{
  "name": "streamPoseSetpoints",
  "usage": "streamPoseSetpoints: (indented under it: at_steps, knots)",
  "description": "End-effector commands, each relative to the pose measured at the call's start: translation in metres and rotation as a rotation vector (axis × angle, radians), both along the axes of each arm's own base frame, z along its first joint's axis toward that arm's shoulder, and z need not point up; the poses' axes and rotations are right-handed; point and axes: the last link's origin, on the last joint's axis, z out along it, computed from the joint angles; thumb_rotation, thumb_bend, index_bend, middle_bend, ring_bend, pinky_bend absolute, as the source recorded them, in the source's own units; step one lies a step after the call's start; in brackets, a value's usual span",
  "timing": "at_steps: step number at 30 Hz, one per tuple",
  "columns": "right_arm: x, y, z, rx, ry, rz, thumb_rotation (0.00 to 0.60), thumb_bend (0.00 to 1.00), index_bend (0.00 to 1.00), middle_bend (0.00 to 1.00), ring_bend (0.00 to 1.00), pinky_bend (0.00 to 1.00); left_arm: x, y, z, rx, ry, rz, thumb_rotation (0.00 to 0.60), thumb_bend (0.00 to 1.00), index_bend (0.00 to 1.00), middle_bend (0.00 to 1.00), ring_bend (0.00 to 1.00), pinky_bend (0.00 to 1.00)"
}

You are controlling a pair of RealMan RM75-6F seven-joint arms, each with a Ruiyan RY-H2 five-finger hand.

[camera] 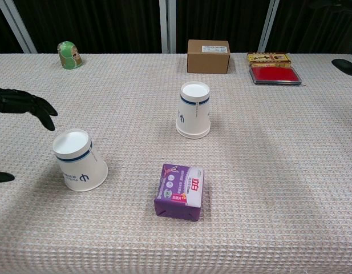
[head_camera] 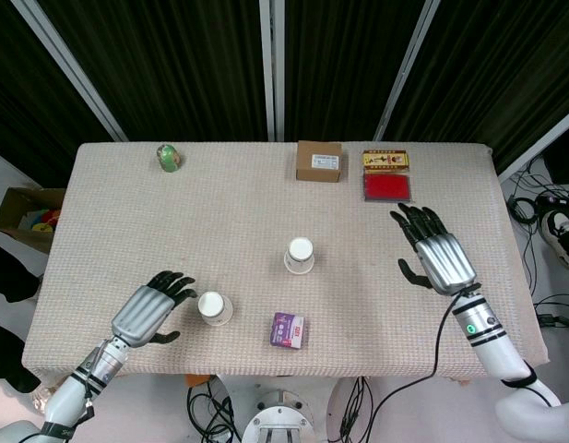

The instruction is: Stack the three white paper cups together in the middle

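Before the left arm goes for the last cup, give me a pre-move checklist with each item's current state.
1. Left robot hand empty, fingers apart: ok.
2. Left robot hand next to the single cup but not touching it: ok.
3. Single cup sits upside down, on its rim: ok.
4. Middle stack stands upright with nothing touching it: ok. Whether it holds two cups, cannot tell from this moment alone.
5. Right robot hand open and well away from the stack: ok.
6. Path from the single cup to the stack: the purple packet lies just beside that line, not on it: ok, though worth lifting the cup well above it.
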Motion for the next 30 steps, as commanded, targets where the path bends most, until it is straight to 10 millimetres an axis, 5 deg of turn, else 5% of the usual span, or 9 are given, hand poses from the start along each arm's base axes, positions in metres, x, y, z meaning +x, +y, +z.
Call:
streamPoseSetpoints:
  at_steps: [1, 11, 20, 24, 30]
  knots:
    - [-0.012, 0.008, 0.006, -0.008, -0.003, -0.011, 0.600, 0.37, 0.00, 0.00, 0.00, 0.00, 0.008, 0.013, -0.010, 0.010, 0.004, -0.008, 0.600, 0.16, 0.27, 0.15, 0.11, 0.13]
    - [-0.028, 0.015, 0.012, -0.023, -0.033, -0.035, 0.600, 0.37, 0.00, 0.01, 0.00, 0.00, 0.024, 0.026, -0.029, -0.029, -0.005, -0.001, 0.600, 0.16, 0.29, 0.15, 0.13, 0.14]
    - [-0.039, 0.017, 0.015, -0.033, -0.055, -0.067, 0.600, 0.37, 0.00, 0.01, 0.00, 0.00, 0.027, 0.032, -0.038, -0.040, -0.014, 0.008, 0.600, 0.23, 0.45, 0.34, 0.29, 0.15]
    - [-0.043, 0.017, 0.018, -0.045, -0.069, -0.077, 0.600, 0.37, 0.00, 0.02, 0.00, 0.00, 0.032, 0.036, -0.034, -0.030, -0.045, 0.004, 0.600, 0.27, 0.53, 0.49, 0.43, 0.18]
    - [-0.048, 0.026, 0.031, -0.078, -0.108, -0.089, 0.600, 0.37, 0.00, 0.02, 0.00, 0.00, 0.059, 0.057, -0.017, 0.010, -0.115, -0.049, 0.600, 0.26, 0.52, 0.47, 0.42, 0.18]
